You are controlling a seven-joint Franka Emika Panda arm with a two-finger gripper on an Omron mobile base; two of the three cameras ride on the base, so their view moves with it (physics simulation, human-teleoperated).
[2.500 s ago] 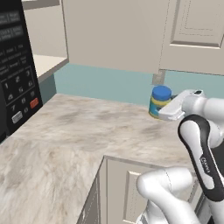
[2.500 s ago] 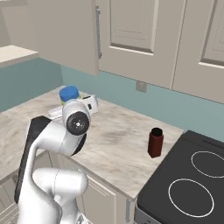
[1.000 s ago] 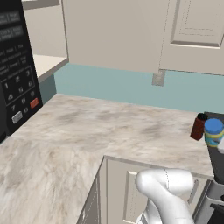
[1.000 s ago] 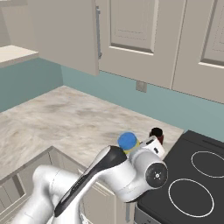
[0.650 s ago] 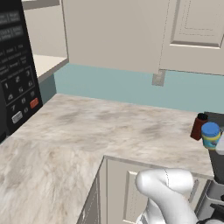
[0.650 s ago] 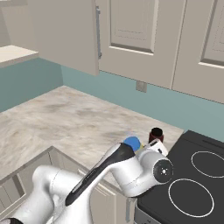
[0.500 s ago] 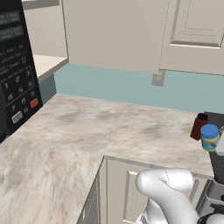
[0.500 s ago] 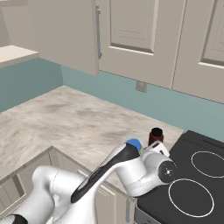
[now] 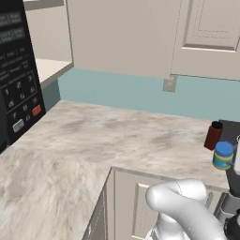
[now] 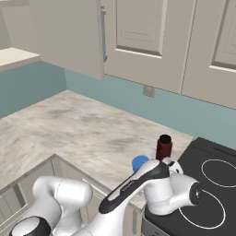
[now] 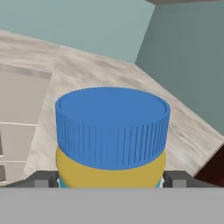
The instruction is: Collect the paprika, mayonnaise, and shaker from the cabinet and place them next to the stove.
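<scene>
Mayonnaise (image 11: 112,135) between claw (image 11: 111,178) tips; paprika (image 9: 212,135) beside, upright

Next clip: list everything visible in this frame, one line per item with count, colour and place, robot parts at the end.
mayonnaise: 1, blue lid, yellow and blue body, at the counter's right end beside the stove, between the end effector's fingers.
paprika: 1, dark red with black cap, upright on the counter just behind the mayonnaise, next to the stove.
stove: 1, black with ring burners, right of the counter.
counter: 1, beige marbled, L-shaped, across the middle.
microwave: 1, black with keypad, far left.
wall cabinets: several, beige panelled doors, above the counter.
wall outlet: 1, grey, on the teal backsplash.
end effector: 1, dark fingertips either side of the mayonnaise jar.
</scene>
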